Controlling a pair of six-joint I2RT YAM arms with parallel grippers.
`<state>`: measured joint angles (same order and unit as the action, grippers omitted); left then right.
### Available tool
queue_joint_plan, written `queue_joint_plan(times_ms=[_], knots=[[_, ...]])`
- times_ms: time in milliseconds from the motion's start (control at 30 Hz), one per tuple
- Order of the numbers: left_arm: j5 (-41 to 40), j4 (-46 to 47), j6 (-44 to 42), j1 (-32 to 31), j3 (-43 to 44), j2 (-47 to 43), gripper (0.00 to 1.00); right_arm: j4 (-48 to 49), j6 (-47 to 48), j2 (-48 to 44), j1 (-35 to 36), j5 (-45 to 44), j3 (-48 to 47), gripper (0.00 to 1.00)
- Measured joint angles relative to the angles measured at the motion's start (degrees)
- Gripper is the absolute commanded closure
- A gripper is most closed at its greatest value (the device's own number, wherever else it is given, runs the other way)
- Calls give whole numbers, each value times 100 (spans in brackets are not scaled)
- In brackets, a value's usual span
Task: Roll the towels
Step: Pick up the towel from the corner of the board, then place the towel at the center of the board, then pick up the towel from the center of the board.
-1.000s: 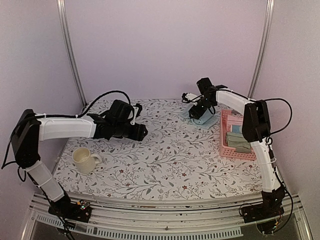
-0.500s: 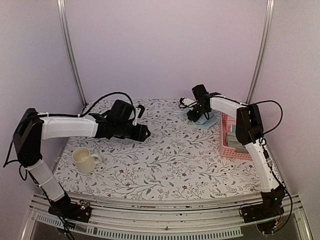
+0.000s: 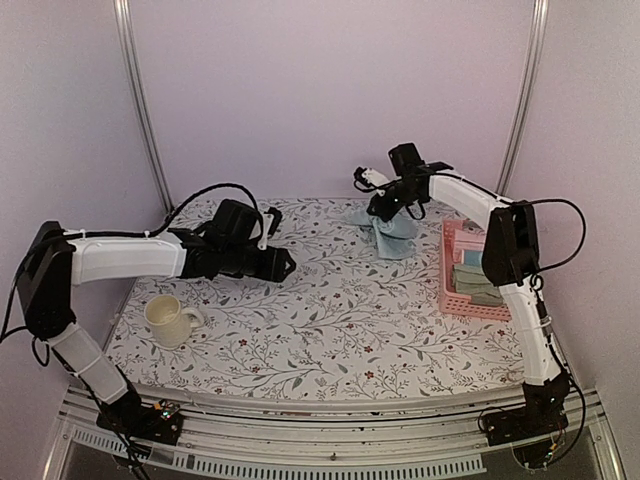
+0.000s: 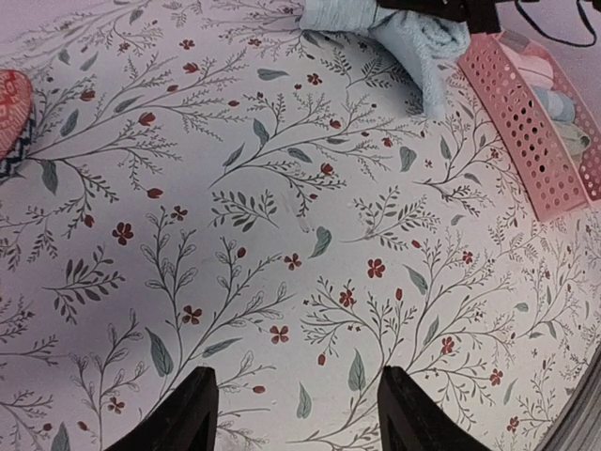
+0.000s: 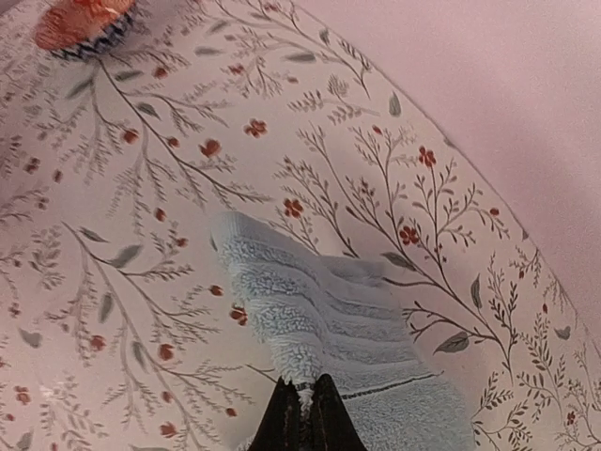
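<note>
Nearest: cream mug (image 3: 170,320) at near-left of the table (image 3: 330,320), same spot as a sec ago. L fingers (image 3: 283,263) hover over mid-table, spread, nothing btwn them. That arm has barely shifted. On the right, a pink basket (image 3: 470,300) holds folded cloths, incl. what looks like the sage green towel (image 3: 478,283), not rolled as far as I can tell.

The change is at the far end. A sec ago the R fingers stood wide over the light blue towel, which lay in a low heap on the table by the basket's far corner. Now the R fingers (image 5: 302,421) are pressed together, pinching an edge of the light blue towel (image 3: 398,235), and have come up. The towel hangs from the pinch w/ its lower part draped on the table. R wrist view shows its ribbed stripes and slack cloth, no roll formed.

Meaning for the task, imo: grasp made, towel prob being drawn out to lie flat. Rolling proper not begun, and the green one is yet to leave the basket.

Orange-red thing w/ dark zigzag band (image 5: 84,23) sits further off; can't tell what it is.

Writing: none legible. Mug and basket plain, no brand seen on towels or arms.
</note>
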<state>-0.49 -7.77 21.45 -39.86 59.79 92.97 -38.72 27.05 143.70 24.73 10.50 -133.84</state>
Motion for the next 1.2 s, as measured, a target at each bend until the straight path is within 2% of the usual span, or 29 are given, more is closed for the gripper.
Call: queue_joint_plan(times_ms=[200, 233, 300, 400, 467, 567, 733, 767, 867, 967, 1100, 1200], knots=[[-109, 79, 28, 138, -133, -284, 40, -20, -525, -1738, 195, 1843, 11, 96], [-151, 105, 28, 160, -164, -339, 41, 105, -634, -2068, 219, 2114, 44, 92], [-190, 153, 46, 197, -212, -413, 41, 496, -885, -2778, 260, 2612, 315, 69], [-238, 234, 90, 227, -284, -466, 41, 925, -1174, -3281, 229, 3003, 778, 56], [-251, 258, 127, 227, -332, -468, 42, 1014, -1276, -3145, 133, 3071, 852, 50], [-249, 232, 173, 227, -380, -468, 44, 968, -1364, -2645, -136, 3056, 1399, 49], [-181, 179, 129, 229, -535, -601, 51, 424, -1373, -2343, -675, 2573, 3331, 48], [-142, 142, 96, 232, -542, -612, 53, 402, -1342, -2402, -758, 2470, 3630, 49], [164, 76, -129, 238, -509, -507, 54, 374, -1198, -2839, -778, 2321, 4330, 62], [483, -101, -352, 238, -264, -140, 54, 442, -914, -3560, -459, 2332, 4894, 68], [791, -245, -531, 275, 164, 487, 54, 638, -492, -4186, 507, 2210, 5379, 66], [953, -332, -529, 398, 557, 957, 54, 774, -157, -4157, 1399, 1891, 5512, 63]])
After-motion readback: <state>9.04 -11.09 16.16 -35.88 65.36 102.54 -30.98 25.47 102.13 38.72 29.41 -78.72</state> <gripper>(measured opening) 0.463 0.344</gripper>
